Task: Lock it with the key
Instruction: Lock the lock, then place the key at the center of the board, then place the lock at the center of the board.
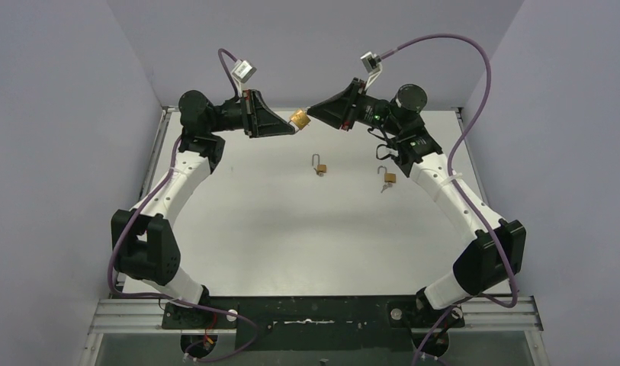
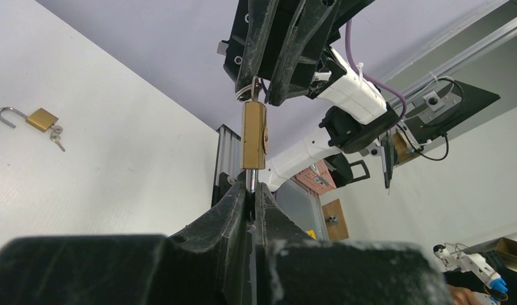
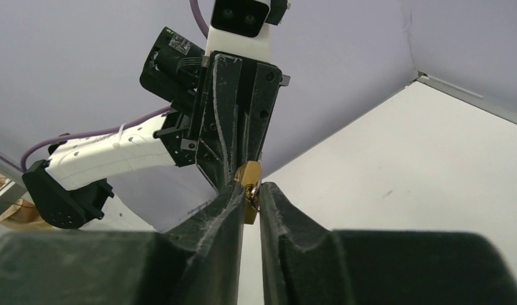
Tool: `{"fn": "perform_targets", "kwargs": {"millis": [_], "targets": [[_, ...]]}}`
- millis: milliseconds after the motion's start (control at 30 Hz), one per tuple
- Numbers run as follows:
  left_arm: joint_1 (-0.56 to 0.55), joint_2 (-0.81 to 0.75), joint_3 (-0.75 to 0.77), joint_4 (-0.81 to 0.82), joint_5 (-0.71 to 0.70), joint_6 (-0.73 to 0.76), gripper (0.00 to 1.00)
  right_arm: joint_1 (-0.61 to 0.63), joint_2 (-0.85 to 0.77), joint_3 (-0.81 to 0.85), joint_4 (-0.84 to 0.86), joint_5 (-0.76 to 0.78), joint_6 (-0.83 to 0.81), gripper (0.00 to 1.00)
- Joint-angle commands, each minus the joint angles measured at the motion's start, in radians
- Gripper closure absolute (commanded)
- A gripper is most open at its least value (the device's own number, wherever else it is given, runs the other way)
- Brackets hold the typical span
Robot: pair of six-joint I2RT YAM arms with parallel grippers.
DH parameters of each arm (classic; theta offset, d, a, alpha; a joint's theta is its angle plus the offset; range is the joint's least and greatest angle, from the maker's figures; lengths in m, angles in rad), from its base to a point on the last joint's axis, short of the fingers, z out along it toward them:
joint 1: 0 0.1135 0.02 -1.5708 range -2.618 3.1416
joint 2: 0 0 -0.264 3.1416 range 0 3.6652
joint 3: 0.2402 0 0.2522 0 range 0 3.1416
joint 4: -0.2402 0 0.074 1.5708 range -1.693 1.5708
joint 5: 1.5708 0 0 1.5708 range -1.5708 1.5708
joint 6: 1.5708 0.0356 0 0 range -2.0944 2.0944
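Left gripper (image 2: pixel 251 190) pinched tight on the padlock (image 2: pixel 254 135) by its shackle; right gripper (image 2: pixel 261 89) narrowly astride its key (image 2: pixel 254 88), grip unclear.

The padlock (image 2: pixel 254 135) at the centre of the left wrist view has a dull-gold brass body with a brushed look, and its shackle (image 2: pixel 250 178) is bright polished metal. The fingers (image 3: pixel 224 210) of the left gripper (image 2: pixel 252 190) and right gripper (image 3: pixel 250 190) are matt black, rough and grainy like layered plastic. The table (image 1: pixel 291 229) is white, matt and smooth. At upper left, a second padlock (image 2: pixel 39 119) shows the same brass and silvery metal. The arm shells (image 3: pixel 109 155) look like smooth white plastic with a slight sheen.
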Motion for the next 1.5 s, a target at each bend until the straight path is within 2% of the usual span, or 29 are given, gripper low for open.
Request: {"fn": "perform_targets", "kwargs": {"millis": [0, 67, 300, 367, 533, 700, 800, 867, 933, 1000, 1067, 1200, 1467], "targets": [[-0.006, -0.045, -0.002, -0.004, -0.005, 0.035, 1.0, 0.026, 0.001, 0.067, 0.03, -0.008, -0.01, 0.89], [-0.008, -0.043, -0.003, -0.003, -0.001, 0.035, 1.0, 0.027, 0.002, 0.07, 0.014, -0.005, -0.021, 1.0], [-0.003, -0.036, -0.009, 0.008, 0.008, 0.027, 1.0, 0.017, -0.015, 0.066, -0.029, 0.022, -0.066, 1.0], [0.002, -0.035, -0.01, 0.021, 0.011, 0.014, 1.0, -0.016, -0.024, 0.054, -0.018, 0.029, -0.053, 1.0], [0.015, -0.045, -0.044, 0.052, 0.03, -0.016, 1.0, -0.164, -0.05, -0.007, 0.132, 0.007, 0.075, 1.0], [0.034, -0.061, -0.132, 0.051, 0.032, -0.009, 1.0, -0.227, -0.081, -0.045, 0.122, 0.0, 0.065, 1.0], [0.045, -0.072, -0.208, -0.1, -0.016, 0.1, 1.0, -0.229, -0.105, -0.108, 0.098, 0.02, 0.041, 1.0], [0.039, -0.087, -0.252, -0.339, -0.094, 0.267, 1.0, -0.214, -0.13, -0.18, 0.052, 0.057, -0.001, 1.0], [0.023, -0.101, -0.264, -0.633, -0.208, 0.463, 1.0, -0.166, -0.155, -0.25, -0.069, 0.121, -0.08, 1.0], [-0.005, -0.106, -0.28, -0.816, -0.311, 0.547, 1.0, -0.091, -0.173, -0.302, -0.197, 0.225, -0.178, 1.0], [-0.025, -0.102, -0.315, -0.848, -0.385, 0.55, 1.0, -0.011, -0.18, -0.351, -0.272, 0.339, -0.238, 1.0], [-0.071, -0.057, -0.351, -0.942, -0.542, 0.593, 1.0, 0.05, -0.17, -0.476, -0.229, 0.443, -0.192, 1.0], [-0.158, 0.069, -0.31, -1.021, -0.675, 0.654, 1.0, 0.108, -0.043, -0.521, -0.248, 0.498, -0.177, 1.0]]}}
